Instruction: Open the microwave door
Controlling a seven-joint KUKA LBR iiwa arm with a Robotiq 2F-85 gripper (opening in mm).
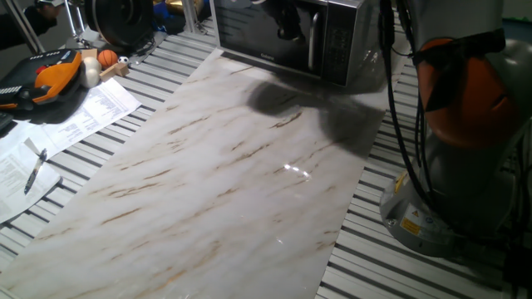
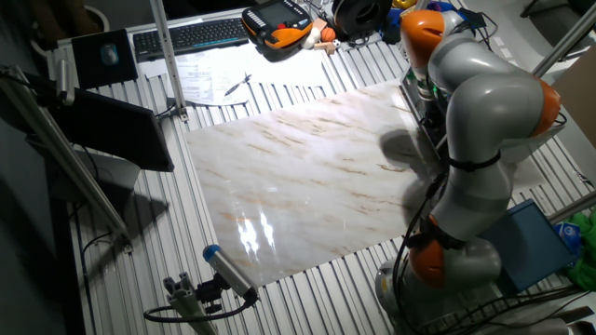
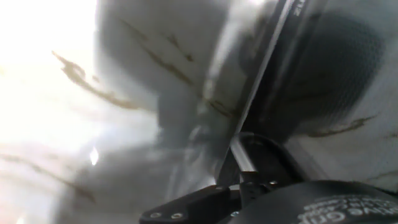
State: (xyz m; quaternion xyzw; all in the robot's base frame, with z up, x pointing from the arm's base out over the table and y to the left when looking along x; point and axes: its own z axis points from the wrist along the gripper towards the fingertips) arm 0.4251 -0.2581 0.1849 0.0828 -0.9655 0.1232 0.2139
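One marble-patterned board (image 1: 224, 166) covers most of the slatted metal table (image 1: 399, 266), and the microwave (image 1: 291, 37) stands at its 12 o'clock edge in one fixed view, with the microwave door (image 1: 266, 33) facing the board and its upright silver handle (image 1: 314, 46) toward 1 o'clock. The gripper (image 1: 287, 25) hangs dark in front of the door glass just beside that handle, its fingers shut, though the hand view is blurred. Papers (image 1: 79, 116), a pen (image 1: 35, 170), an orange-and-black tool case and a small orange ball (image 1: 108, 58) lie at 10 o'clock, while the other fixed view shows a keyboard (image 2: 186, 35) beyond the board and the grey-and-orange arm (image 2: 484, 112) at 3 o'clock.
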